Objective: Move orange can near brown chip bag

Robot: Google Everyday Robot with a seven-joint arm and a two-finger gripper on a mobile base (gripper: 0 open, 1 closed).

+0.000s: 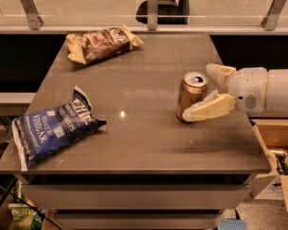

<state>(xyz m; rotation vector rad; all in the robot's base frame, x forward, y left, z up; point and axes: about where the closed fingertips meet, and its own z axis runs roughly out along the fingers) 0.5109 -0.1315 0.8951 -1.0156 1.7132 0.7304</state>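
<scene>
The orange can (189, 92) stands upright on the grey table (144, 128), right of centre. My gripper (198, 93) reaches in from the right at can height. It is open, with one pale finger (209, 108) in front of the can's lower right side and the other finger (222, 74) behind it to the right. The can sits partly between the fingers and is not clamped. The brown chip bag (102, 42) lies at the table's far left corner, well away from the can.
A blue vinegar chip bag (53, 128) lies at the table's near left. A glass railing (149, 6) runs behind the far edge. A cardboard box (278, 147) with items stands on the floor to the right.
</scene>
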